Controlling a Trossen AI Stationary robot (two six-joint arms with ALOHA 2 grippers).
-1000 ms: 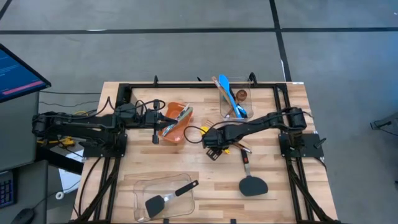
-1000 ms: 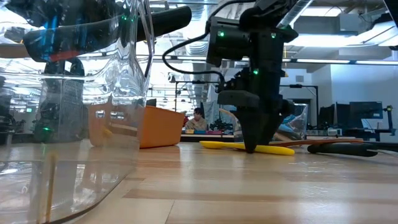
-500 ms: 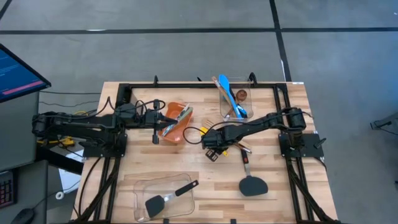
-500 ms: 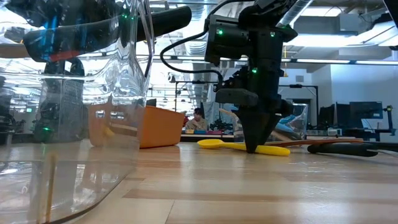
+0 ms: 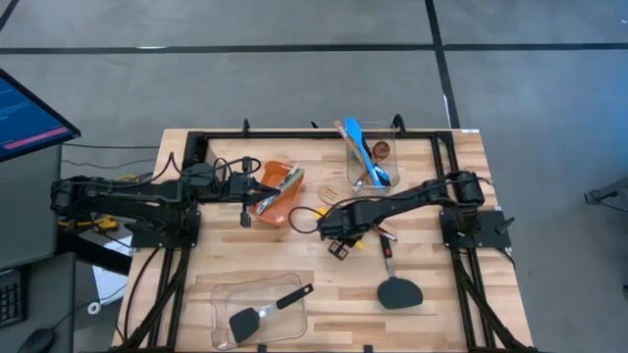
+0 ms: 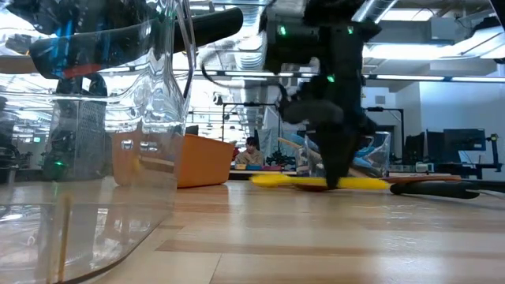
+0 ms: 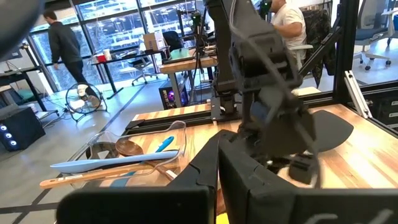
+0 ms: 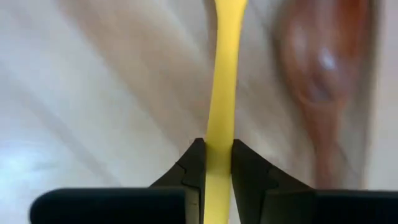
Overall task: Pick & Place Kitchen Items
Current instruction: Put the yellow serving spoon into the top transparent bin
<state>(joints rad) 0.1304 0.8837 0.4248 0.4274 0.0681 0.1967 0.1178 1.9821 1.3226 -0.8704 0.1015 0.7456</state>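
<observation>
R gripper (image 8: 217,163): jaws clamped on yellow spoon (image 8: 222,87) handle, mid-bench (image 5: 432,314), beside a wooden spoon (image 8: 323,74). L gripper (image 7: 217,180): jaws fully closed, holding nothing, at orange bin (image 5: 278,193).

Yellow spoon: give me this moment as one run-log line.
right gripper: fingers shut on yellow spoon, mid-table | left gripper: shut, at orange bin | wooden spoon beside yellow spoon
</observation>
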